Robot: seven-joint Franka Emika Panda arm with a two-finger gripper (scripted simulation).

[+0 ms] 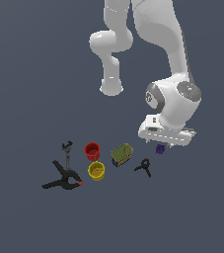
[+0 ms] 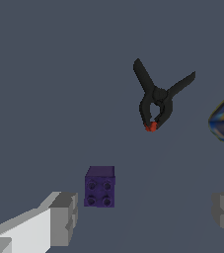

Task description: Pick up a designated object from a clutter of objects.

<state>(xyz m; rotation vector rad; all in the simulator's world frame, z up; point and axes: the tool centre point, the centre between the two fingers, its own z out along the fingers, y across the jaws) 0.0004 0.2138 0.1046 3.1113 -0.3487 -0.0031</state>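
My gripper [image 2: 142, 217] is spread wide, nothing in it, hanging just over the purple block [image 2: 100, 187]. Block sits upright on the grey floor [image 1: 24, 74], studs up, btw my fingers [image 2: 64, 217] but closer to one, not touching either. Small black clamp [image 2: 158, 101] lies near, red tip twd the block. Olive-yellow box [image 1: 122, 154] next beyond that clamp, then red cup [image 1: 92, 150], yellow cup [image 1: 96, 171].

Exterior cam sat high and far back, looked down on the whole clutter. Wrist cam looked straight down from close range. Both caught purple block [image 1: 160, 148] [image 2: 100, 187] and small clamp [image 1: 144, 166] [image 2: 157, 101].
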